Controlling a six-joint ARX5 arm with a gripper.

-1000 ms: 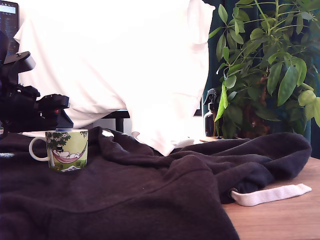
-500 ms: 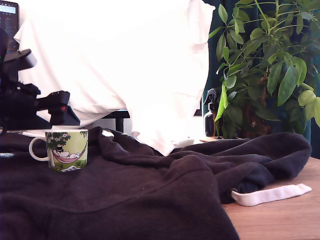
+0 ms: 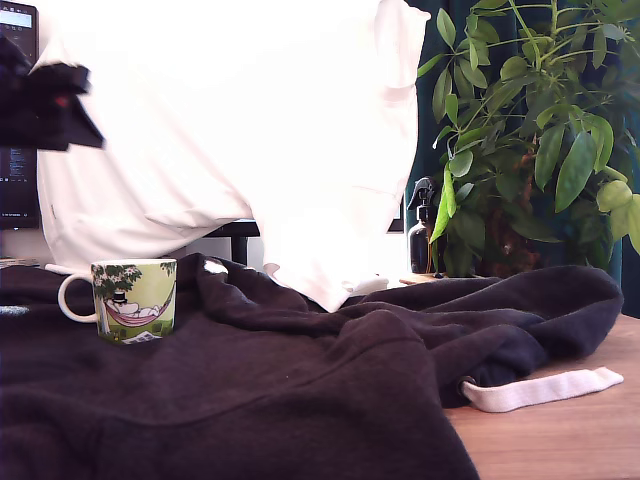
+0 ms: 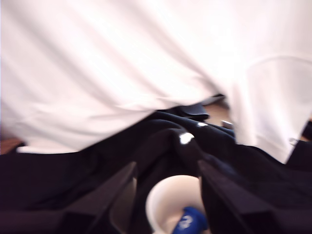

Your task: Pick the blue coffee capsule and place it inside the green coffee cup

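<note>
Wrist view showed the blue coffee capsule (image 4: 191,219) lying inside the green coffee cup (image 4: 168,195); the gripper (image 4: 168,202) stood wide, empty. Capsule judged light, rigid, slippery; best gripped beneath its rim.

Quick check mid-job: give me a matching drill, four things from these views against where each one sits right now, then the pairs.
Things:
1. blue coffee capsule
2. green coffee cup
3. gripper
4. spray bottle

Places:
A. standing on the dark garment
B. beside the potted plant
C. inside the cup
D. raised, jaws apart, above the cup

Pairs: 1-C, 2-A, 3-D, 4-B
</note>
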